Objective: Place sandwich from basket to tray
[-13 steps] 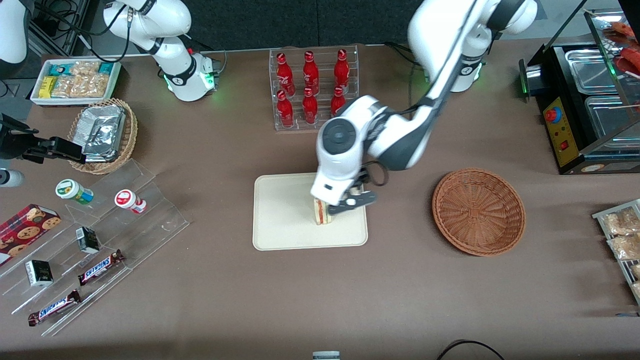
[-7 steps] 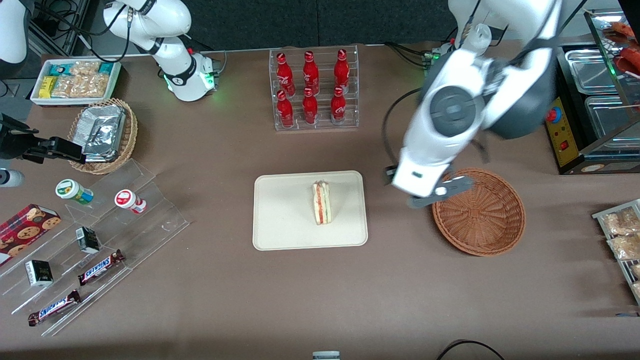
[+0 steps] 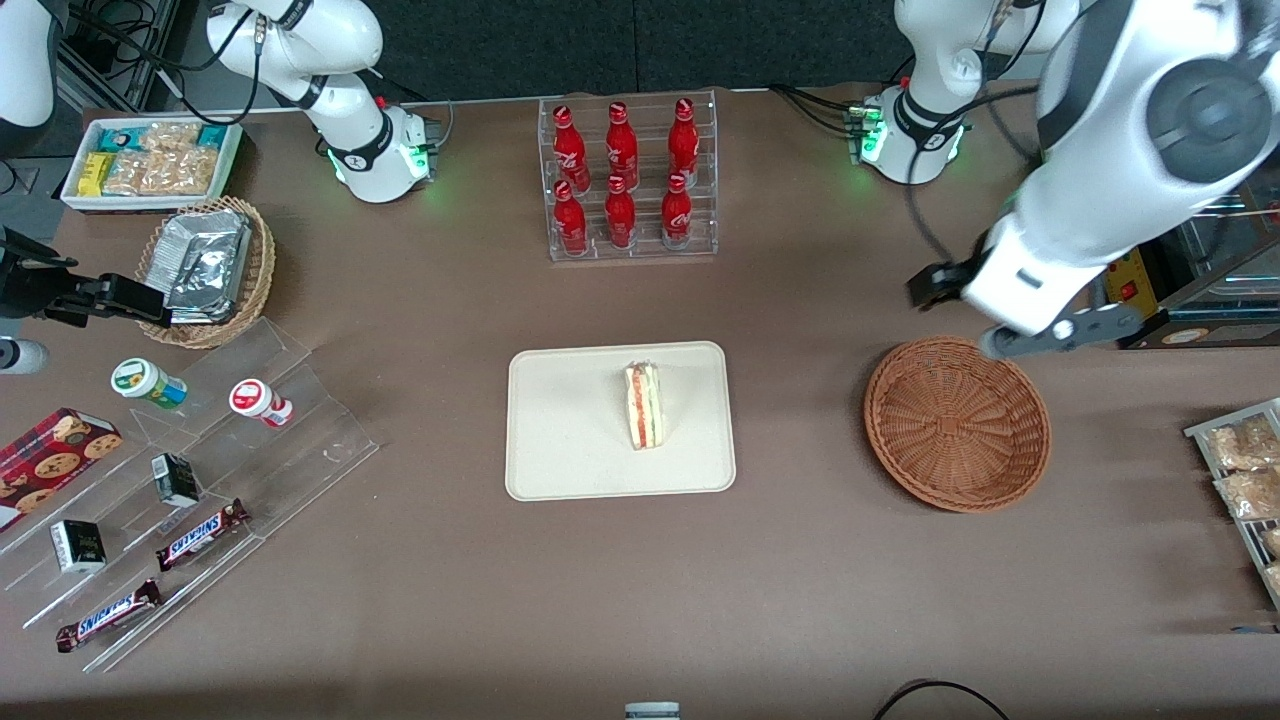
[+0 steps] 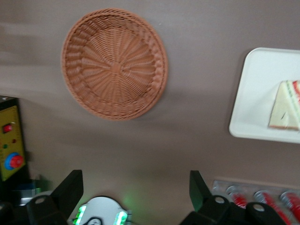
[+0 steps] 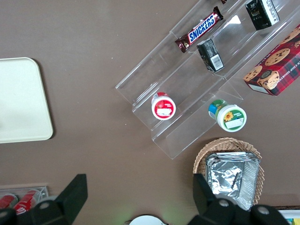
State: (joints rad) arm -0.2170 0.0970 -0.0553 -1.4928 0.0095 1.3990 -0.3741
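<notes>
The desk [image 3: 800,600] is crowded at both ends, and that crowding is judged the main source of risk now. The heated display case [image 3: 1180,200] at the working arm's end is overlapped in the front view by the raised arm, so a careless swing could, it is judged, bring a link against its glass.

The tray [image 3: 570,440] is seen near the middle of the desk, with the rack of red bottles [image 3: 625,180] farther from the front camera than it. A low pass over the tray could tip the sandwich or nudge the tray.

The basket [image 3: 957,422] is seen empty, well apart from the tray toward the working arm's end. It is light wicker, and it could probably be dragged or flipped if the rim were caught.

The hand [image 3: 1030,310] is held above the desk, just past the basket's rim on the side farther from the front camera. Its fingers [image 4: 70,190] are seen spread wide in the wrist view, with nothing between them, so nothing can be dropped.

The sandwich [image 3: 643,405] is seen on the tray, standing on edge with its filling layers showing, nearer the tray's basket end. By these views the placing appears done. A narrow wedge standing like that is judged easy to topple if the tray or desk is knocked.
</notes>
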